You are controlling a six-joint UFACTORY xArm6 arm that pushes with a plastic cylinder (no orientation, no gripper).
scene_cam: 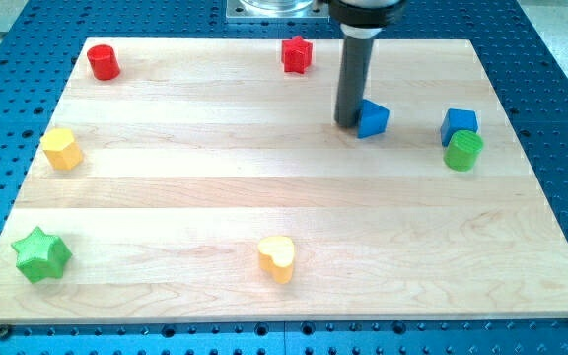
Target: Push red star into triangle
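Note:
The red star (297, 53) sits near the view's top edge of the wooden board, a little right of centre. The blue triangle (373, 118) lies below and to the right of it. My tip (347, 123) stands right against the triangle's left side, below and right of the red star and apart from it. The dark rod rises straight up from the tip to the view's top.
A blue cube (460, 123) and green cylinder (463, 151) sit at the right. A red cylinder (103, 62) is top left, a yellow hexagon block (62, 148) at left, a green star (41, 253) bottom left, a yellow heart (277, 257) bottom centre.

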